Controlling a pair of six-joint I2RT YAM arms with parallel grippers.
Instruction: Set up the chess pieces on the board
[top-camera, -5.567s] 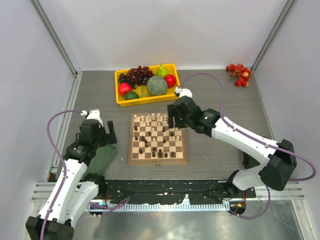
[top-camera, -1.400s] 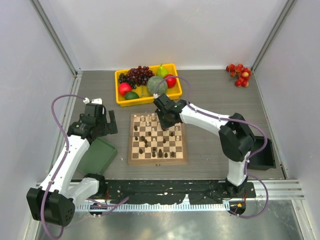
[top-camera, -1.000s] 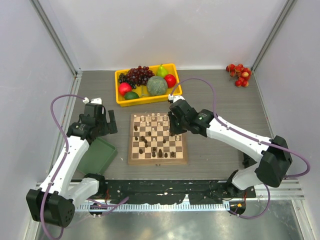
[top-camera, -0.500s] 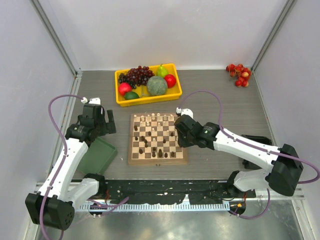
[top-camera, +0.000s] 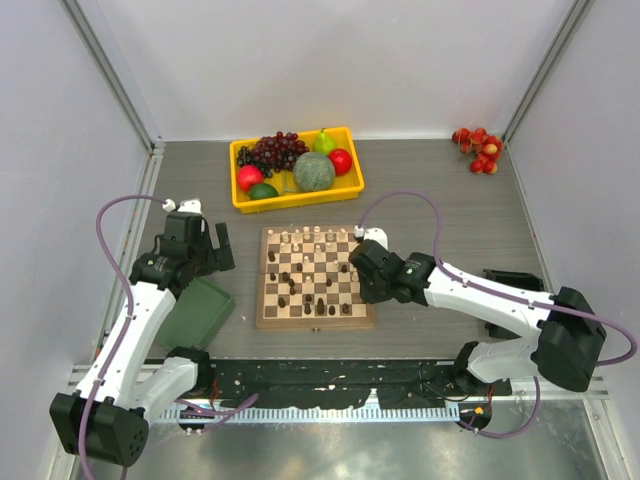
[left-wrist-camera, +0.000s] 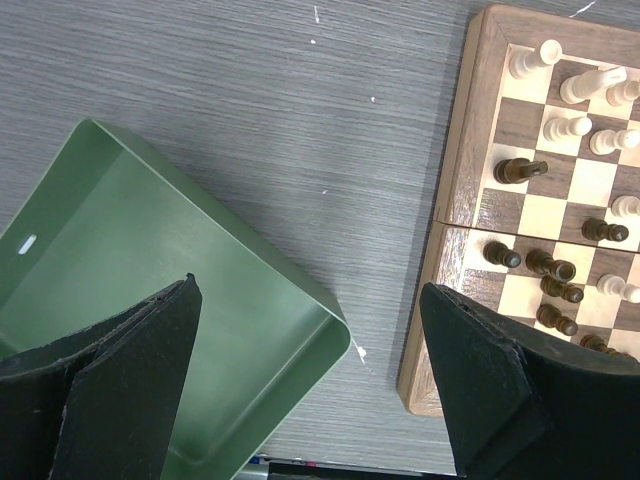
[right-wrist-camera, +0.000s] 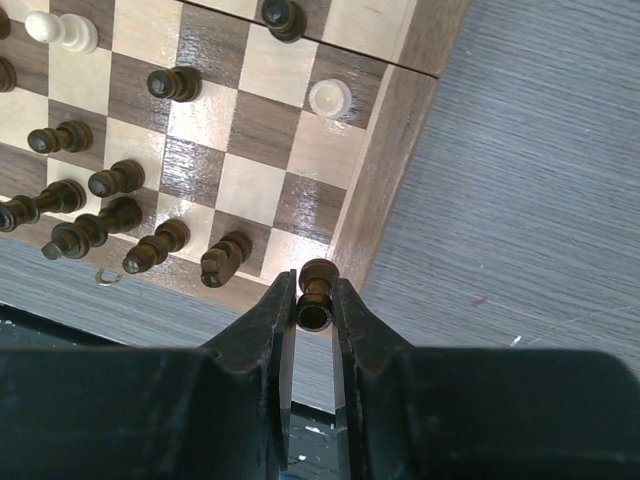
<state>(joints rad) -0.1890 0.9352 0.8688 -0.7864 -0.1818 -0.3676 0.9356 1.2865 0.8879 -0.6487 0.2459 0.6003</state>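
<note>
The board (top-camera: 267, 318) lies mid-table with several pale and dark chess pieces (top-camera: 300, 240) on its squares. My right gripper (right-wrist-camera: 314, 300) is shut on a dark brown chess piece (right-wrist-camera: 317, 283), held over the board's near right corner (right-wrist-camera: 385, 190); from above that gripper (top-camera: 364, 290) hangs at the board's right rim. A row of dark pieces (right-wrist-camera: 100, 225) stands along the near rank, and a pale piece (right-wrist-camera: 329, 96) stands close to the right edge. My left gripper (left-wrist-camera: 310, 390) is open and holds nothing, between the green tray (left-wrist-camera: 150, 300) and the board's left rim (left-wrist-camera: 455, 190).
A yellow tray (top-camera: 243, 203) of fruit with dark grapes (top-camera: 278, 150) stands behind the board. Red fruit (top-camera: 477, 148) lies at the back right corner. A black holder (top-camera: 515, 280) sits at the right. The green tray (top-camera: 200, 310) lies left of the board.
My right gripper has carried the dark piece from the board's far middle toward its near right corner. The left arm has barely moved.
</note>
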